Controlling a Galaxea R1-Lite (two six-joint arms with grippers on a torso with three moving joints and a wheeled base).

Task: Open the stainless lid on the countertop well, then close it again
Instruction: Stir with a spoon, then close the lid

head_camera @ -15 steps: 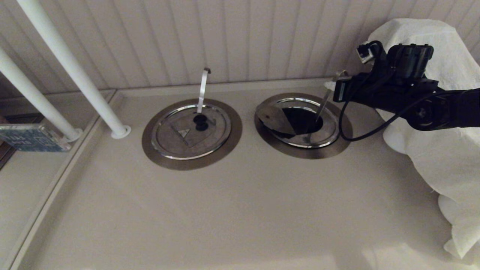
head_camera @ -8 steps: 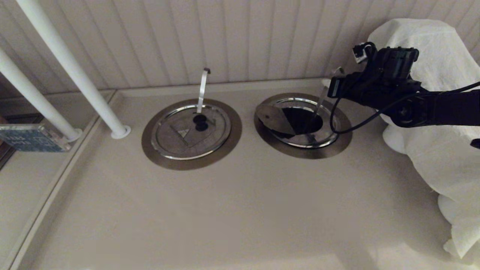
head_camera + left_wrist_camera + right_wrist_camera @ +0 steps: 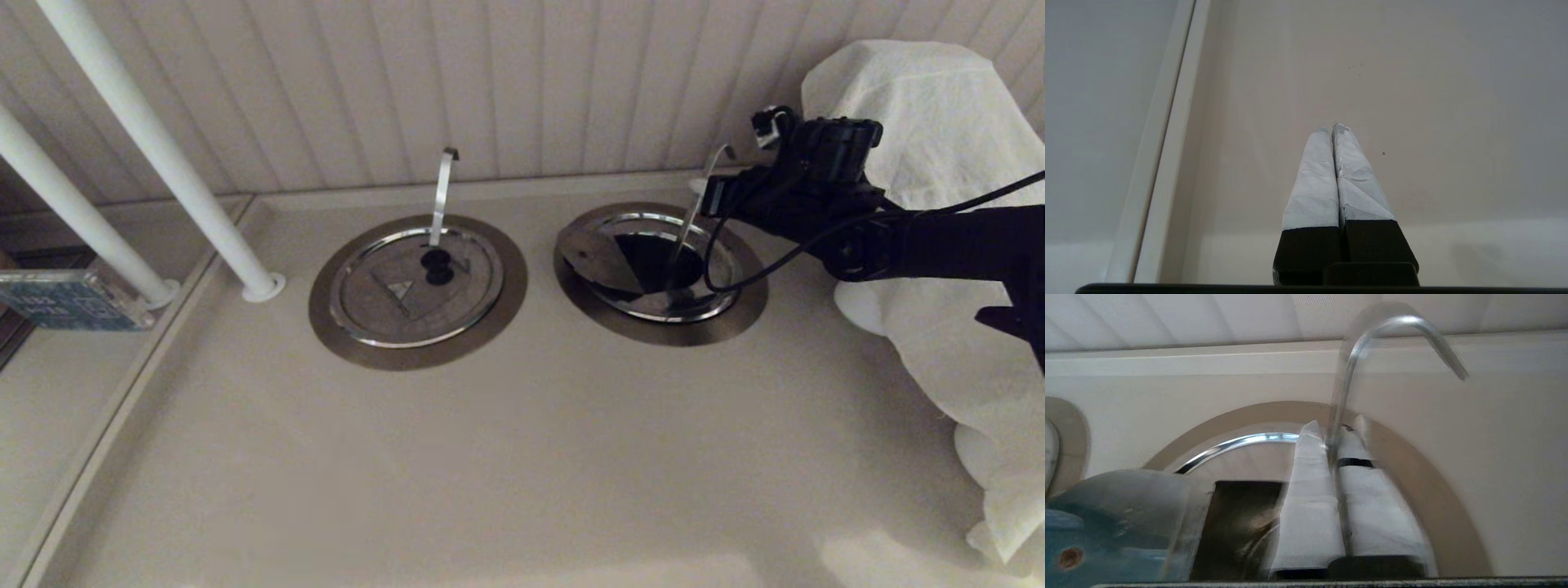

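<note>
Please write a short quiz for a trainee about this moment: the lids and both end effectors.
1. True or false: the flap of the right lid is folded open.
2. What does the right end effector grip? A) a black knob B) the steel handle C) the white cloth
3. Fill in: the left end effector is ___ (open or shut) above the bare counter.

Key: 1 true; 2 B; 3 shut.
</note>
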